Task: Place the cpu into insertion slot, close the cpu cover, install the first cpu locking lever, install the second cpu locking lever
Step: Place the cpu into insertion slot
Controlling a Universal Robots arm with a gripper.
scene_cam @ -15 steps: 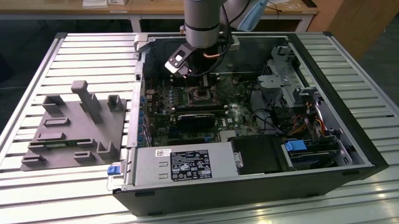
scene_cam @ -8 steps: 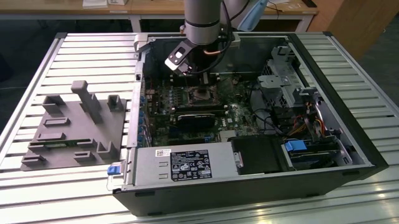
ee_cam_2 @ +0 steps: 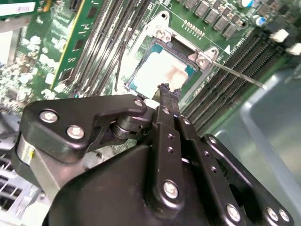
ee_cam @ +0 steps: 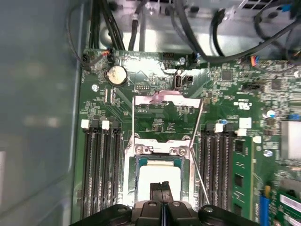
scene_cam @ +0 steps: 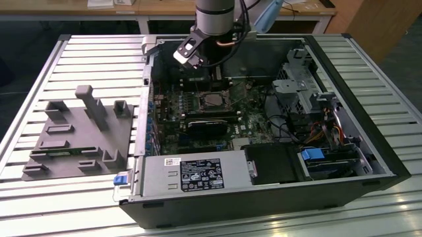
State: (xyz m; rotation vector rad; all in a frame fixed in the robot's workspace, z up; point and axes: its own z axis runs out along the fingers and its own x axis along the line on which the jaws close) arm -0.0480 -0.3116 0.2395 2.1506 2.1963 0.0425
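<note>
Black fingers [ee_cam: 156,190] over cpu [ee_cam: 160,172], memory slots [ee_cam: 101,165] flanking

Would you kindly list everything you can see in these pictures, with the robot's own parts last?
computer case: one, black, open, on the table
table: one, silver, slatted
fixture block: one, grey, at the exterior view's left of the case
power supply: one, silver, inside the case
cpu: one, silvery, in the insertion slot
cpu cover: one, silver, swung open
arm: one, grey, over the case
gripper: one, black, shut, over the cpu
</note>
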